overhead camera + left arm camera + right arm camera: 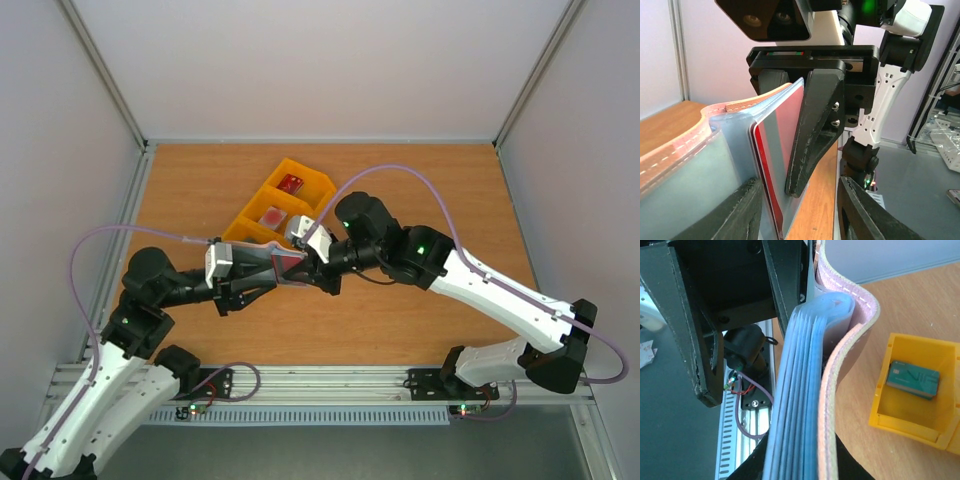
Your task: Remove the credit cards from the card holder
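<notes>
Blue-grey-lined taupe card holder (700, 190), red card (763, 160) inside, tight in right claw (305, 265); left claw (799, 186) agape.

The left arm (95, 395) and right arm (500, 292) wear white shells over black joints; a lilac cable (400, 168) runs along each; a green light (421, 240) glows on the right arm's black housing; the fingers (812, 130) are matt black wedges with small bright screws (835, 106) beside them.

Card holder (275, 262) near yellow tray (256, 200)
</notes>
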You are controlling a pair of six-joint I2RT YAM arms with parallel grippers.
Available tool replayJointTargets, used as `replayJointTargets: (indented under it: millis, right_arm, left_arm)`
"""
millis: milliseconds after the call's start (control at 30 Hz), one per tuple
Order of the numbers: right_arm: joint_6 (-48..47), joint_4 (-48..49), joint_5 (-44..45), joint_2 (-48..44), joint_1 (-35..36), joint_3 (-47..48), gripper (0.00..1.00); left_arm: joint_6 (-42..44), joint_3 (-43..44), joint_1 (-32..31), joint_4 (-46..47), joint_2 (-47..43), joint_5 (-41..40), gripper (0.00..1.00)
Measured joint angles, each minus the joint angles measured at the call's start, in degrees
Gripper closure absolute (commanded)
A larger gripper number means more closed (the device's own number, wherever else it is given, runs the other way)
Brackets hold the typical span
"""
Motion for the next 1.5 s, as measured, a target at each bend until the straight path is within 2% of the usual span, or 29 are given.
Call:
replayJointTargets:
  millis: [133, 467, 767, 900, 1000, 1133, 1300, 1400, 1500]
  right_arm:
    - [-0.26, 0.94, -0.26, -0.37, 0.00, -0.09, 0.99]
    - [-0.35, 2.29, 1.09, -0.66, 0.42, -0.15, 0.99]
    - [-0.17, 2.58, 6.40, 1.33, 1.03, 1.03, 0.99]
    - [0.15, 3.74, 5.35, 0.02, 0.98, -0.68, 0.99]
    - [2.21, 7.93, 1.31, -3.39, -0.55, -6.67, 0.99]
    - [6.45, 12.48, -5.64, -9.03, -5.18, -14.62, 0.99]
    - [8.83, 12.68, -11.34, -11.13, -6.29, -14.99, 0.99]
    - [9.25, 12.87, -13.90, -11.04, -6.01, -14.60, 0.99]
    - [9.16, 12.44, -14.32, -10.97, -6.10, -14.25, 0.99]
  left_arm:
    - [0.17, 0.02, 0.00, 1.01, -0.44, 0.83, 0.52]
    - [-9.07, 0.46, 0.00, 5.77, 0.28, 1.09, 0.53]
    - [-6.78, 0.44, -0.35, 4.68, 0.81, -5.62, 0.68]
    - [-4.44, 0.44, -0.94, 2.67, 0.55, -6.54, 0.56]
    - [-2.21, 0.50, -2.67, -0.42, -0.28, -5.66, 0.50]
    - [1.64, 0.57, -4.15, -3.85, -1.01, -7.58, 0.28]
    - [5.01, 1.05, -3.96, -5.40, -1.14, -14.29, 0.07]
    - [5.51, 1.18, -3.93, -6.27, -0.90, -16.52, 0.01]
    - [5.66, 1.77, -4.09, -7.34, -0.92, -18.73, 0.01]
